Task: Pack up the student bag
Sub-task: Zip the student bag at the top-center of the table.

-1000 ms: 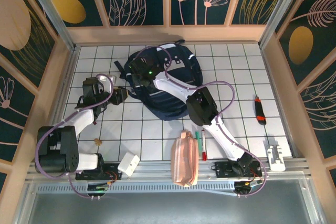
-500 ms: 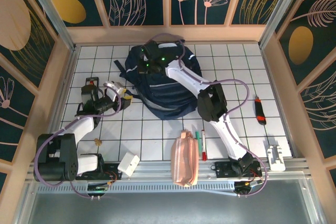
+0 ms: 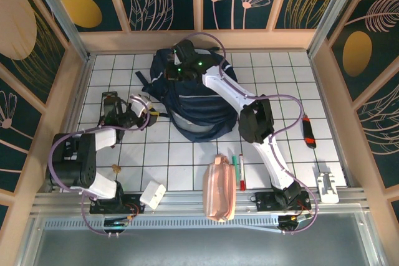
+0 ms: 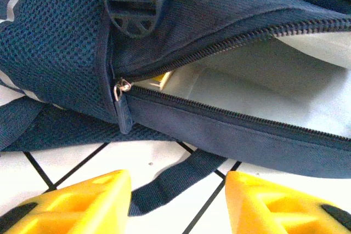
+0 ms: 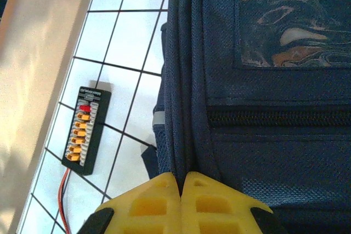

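Note:
The student bag (image 3: 202, 113), a navy-blue backpack, lies at the back middle of the tiled table. My right gripper (image 3: 176, 68) reaches over its far top; in the right wrist view it (image 5: 181, 182) is shut on a fold of the bag's mesh edge (image 5: 189, 108). My left gripper (image 3: 151, 111) is at the bag's left side. In the left wrist view it (image 4: 178, 201) stands open just above the table, a loose dark strap (image 4: 164, 182) lying between its fingers. Ahead, the bag's zip gapes onto pale grey lining (image 4: 263, 75), the zipper pull (image 4: 123, 110) at its left end.
A black connector board (image 5: 86, 130) lies left of the bag (image 3: 111, 99). Near the front lie a pink pouch (image 3: 219, 188), pens (image 3: 239, 169), a white block (image 3: 153, 194) and a small tan bit (image 3: 116, 167). A red-black tool (image 3: 308, 130) and a white clip (image 3: 327, 185) are at the right.
My right gripper has lifted the bag's top edge. My left gripper has turned at the bag's left side.

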You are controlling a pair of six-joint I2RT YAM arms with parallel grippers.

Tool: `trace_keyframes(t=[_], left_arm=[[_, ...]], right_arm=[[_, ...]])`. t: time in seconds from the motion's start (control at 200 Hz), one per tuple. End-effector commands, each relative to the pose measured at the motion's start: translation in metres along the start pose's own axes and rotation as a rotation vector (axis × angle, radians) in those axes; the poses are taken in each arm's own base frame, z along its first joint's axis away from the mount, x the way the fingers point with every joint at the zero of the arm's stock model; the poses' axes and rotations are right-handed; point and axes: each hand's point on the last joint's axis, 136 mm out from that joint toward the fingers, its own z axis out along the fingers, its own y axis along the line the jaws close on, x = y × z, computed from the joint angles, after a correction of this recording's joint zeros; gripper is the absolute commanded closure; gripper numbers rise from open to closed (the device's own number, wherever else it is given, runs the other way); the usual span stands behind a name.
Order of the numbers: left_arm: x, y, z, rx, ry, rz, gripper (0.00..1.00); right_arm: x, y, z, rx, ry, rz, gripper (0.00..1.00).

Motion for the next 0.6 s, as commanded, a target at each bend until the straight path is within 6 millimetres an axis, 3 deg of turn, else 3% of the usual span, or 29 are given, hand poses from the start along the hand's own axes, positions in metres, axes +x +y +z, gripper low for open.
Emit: trace_keyframes(t=[0.0, 0.05, 0.105, 0.185, 0.3, 0.485, 0.59], left_arm=[[-0.014, -0.017, 0.001, 0.071, 0.008, 0.117, 0.56], [-0.027, -0.031, -0.010, 0.084, -0.027, 0.189, 0.54], [-0.057, -0.043, -0.030, 0.059, -0.162, 0.263, 0.52], [-0.082, -0.042, -0.045, -0.013, -0.264, 0.308, 0.51], [-0.049, -0.028, -0.016, 0.048, -0.083, 0.346, 0.61], [-0.020, -0.026, 0.016, 0.120, 0.020, 0.423, 0.63], [-0.015, -0.019, 0.023, 0.106, 0.037, 0.405, 0.62]], right_arm=[[-0.048, 0.047, -0.057, -0.144, -0.125, -0.025, 1.00], [-0.043, 0.043, -0.054, -0.138, -0.104, -0.027, 1.00], [-0.038, 0.037, -0.051, -0.129, -0.079, -0.025, 1.00], [-0.035, 0.032, -0.054, -0.128, -0.051, -0.026, 1.00], [-0.046, 0.027, -0.072, -0.133, -0.060, -0.042, 1.00], [-0.060, -0.002, -0.086, -0.194, -0.048, 0.047, 1.00], [-0.062, -0.001, -0.086, -0.215, -0.043, 0.041, 1.00]])
